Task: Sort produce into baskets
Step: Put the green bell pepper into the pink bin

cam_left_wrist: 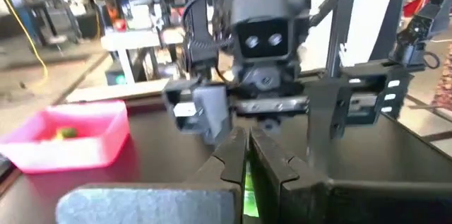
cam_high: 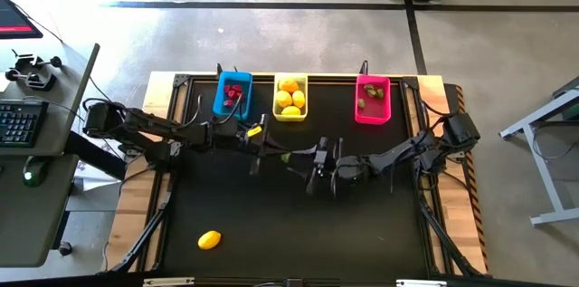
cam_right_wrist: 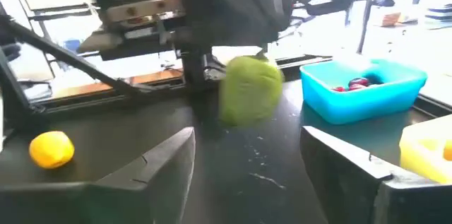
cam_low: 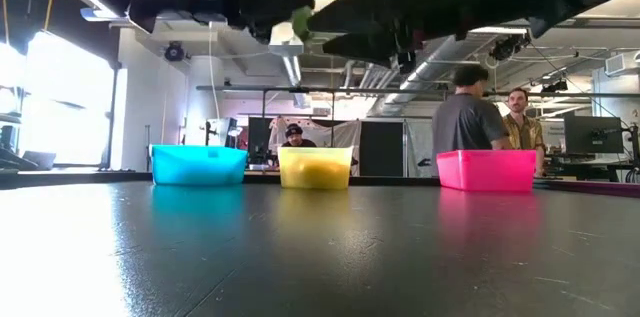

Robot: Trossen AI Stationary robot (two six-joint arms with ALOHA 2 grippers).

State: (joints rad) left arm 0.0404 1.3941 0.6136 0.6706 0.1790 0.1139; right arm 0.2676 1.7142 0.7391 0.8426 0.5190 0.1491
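from above, the left gripper and the right gripper meet tip to tip over the middle of the black table. a small green piece sits between them. the blue basket, yellow basket and pink basket line the far edge, holding red bits, lemons and green bits. one lemon lies alone near the front left.

the low view shows both arms high above the table, the green piece at their meeting point, the three baskets in a row behind, and people in the room beyond.

in the left wrist view, the left fingers are pinched tight on the green piece, facing the other arm.

in the right wrist view, the right fingers stand wide apart, with the green piece ahead of them, not touching either.
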